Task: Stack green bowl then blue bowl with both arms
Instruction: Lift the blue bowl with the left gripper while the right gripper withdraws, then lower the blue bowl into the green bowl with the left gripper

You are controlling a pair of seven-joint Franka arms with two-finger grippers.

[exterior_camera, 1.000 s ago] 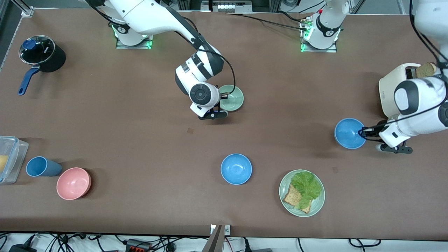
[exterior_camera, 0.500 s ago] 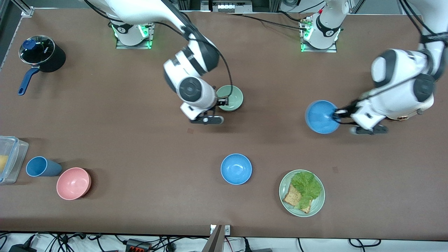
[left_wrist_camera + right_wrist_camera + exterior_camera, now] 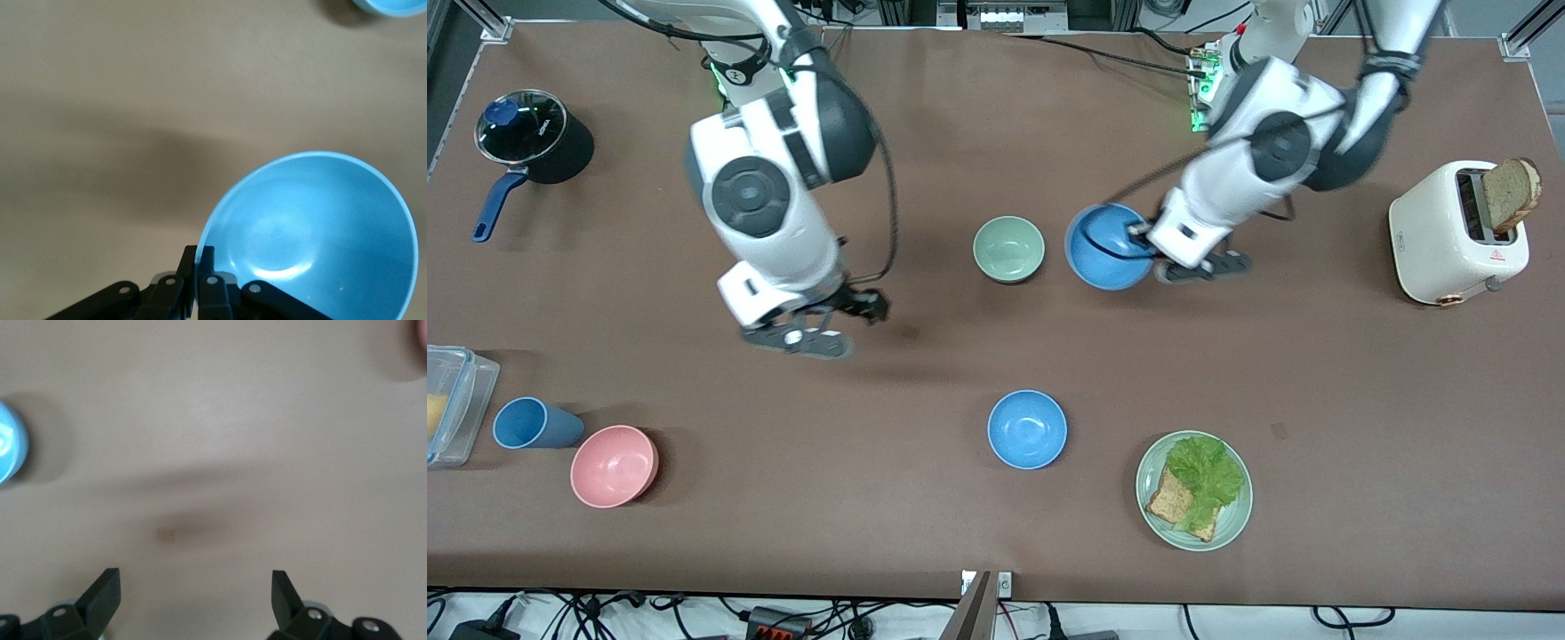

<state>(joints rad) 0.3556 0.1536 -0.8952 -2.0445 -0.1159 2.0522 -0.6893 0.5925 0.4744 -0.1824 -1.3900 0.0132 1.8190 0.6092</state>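
Plate (image 3: 1232, 524): pale green, closest to the front camera, with lettuce (image 3: 1206, 476) and toast (image 3: 1172, 503) on it
Pink bowl (image 3: 615, 466): sits on the table (image 3: 996, 356) toward the right arm's end, about as close to the camera as the plate
Blue cup (image 3: 531, 423): stands upright just beside the pink bowl, a little farther from the camera
Clear box (image 3: 452, 404): stands at the table's edge, just beside the blue cup
Spare blue bowl (image 3: 1027, 428): sits alone on the table, near the plate, toward the middle
Right gripper (image 3: 854, 311): up in the air over bare table, fingers (image 3: 103, 593) spread wide with nothing between them
Green bowl (image 3: 1008, 249): sits on the table by itself, farther from the camera than the spare blue bowl
Blue bowl (image 3: 1107, 246): held up in the air and tipped, just beside the green bowl, toward the left arm's end
Left gripper (image 3: 1141, 242): fingers (image 3: 207, 267) pinched tight on the blue bowl's rim
Toaster (image 3: 1454, 231): white, at the left arm's end of the table, with a slice of bread (image 3: 1512, 191) sticking out of the top
Pot (image 3: 534, 138): black, with a glass lid and a blue handle, farthest from the camera, at the right arm's end
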